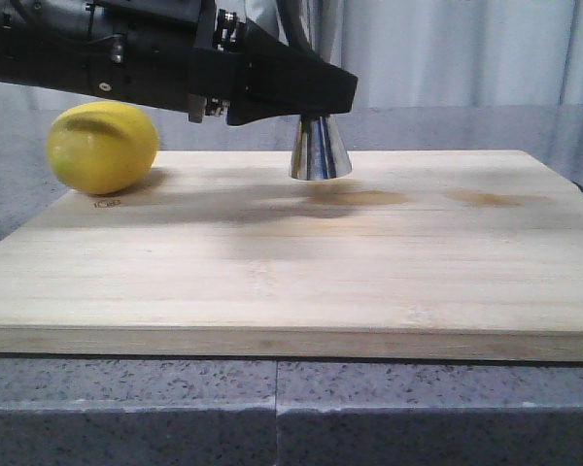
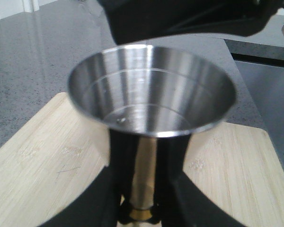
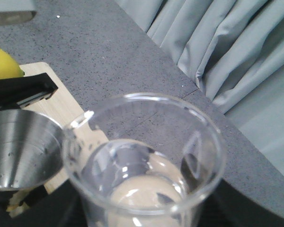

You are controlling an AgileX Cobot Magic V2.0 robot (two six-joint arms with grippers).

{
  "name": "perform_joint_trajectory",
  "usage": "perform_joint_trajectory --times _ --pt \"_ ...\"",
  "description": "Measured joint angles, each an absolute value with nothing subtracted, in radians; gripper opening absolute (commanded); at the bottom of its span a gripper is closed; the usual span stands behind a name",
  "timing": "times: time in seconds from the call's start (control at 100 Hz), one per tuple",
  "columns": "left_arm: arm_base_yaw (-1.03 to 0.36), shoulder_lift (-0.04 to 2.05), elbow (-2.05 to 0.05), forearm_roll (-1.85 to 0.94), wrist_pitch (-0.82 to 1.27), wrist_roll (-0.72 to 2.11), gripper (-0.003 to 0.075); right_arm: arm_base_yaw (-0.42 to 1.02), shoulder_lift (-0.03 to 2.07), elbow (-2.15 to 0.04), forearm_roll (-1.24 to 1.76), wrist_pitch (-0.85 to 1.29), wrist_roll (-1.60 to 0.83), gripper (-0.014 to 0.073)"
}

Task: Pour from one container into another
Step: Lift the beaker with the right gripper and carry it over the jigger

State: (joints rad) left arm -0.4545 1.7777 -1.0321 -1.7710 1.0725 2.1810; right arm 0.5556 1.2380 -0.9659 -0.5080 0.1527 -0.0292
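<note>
Here, the left gripper (image 2: 138, 215) pinches the narrow waist of a shiny steel cup (image 2: 151, 92), flared like an hourglass, its base at upper centre of the front view above a pale wooden board (image 1: 272, 282) beside a matte lemon (image 1: 102, 148). Only the right wrist view shows the clear beaker (image 3: 144, 161), lip beside the cup's rim; the right gripper holds the beaker. No readable writing.

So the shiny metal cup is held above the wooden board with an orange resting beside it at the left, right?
Not quite: the fruit on the wooden board beside the metal cup is a yellow lemon, not an orange. The front view shows it at the board's left rear corner.
</note>
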Motion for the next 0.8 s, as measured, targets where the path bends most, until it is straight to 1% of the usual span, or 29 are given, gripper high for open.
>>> perform_joint_trajectory --times 0.45,0.8 --pt "-0.455 1.778 -1.032 -1.771 1.073 2.181 0.0059 0.572 1.238 -0.966 -0.582 0.188 -0.029 0.0310" --pt "-0.457 1.778 -1.032 -1.764 1.074 2.181 0.0059 0.576 1.238 -1.015 -0.632 0.234 -0.031 0.0310"
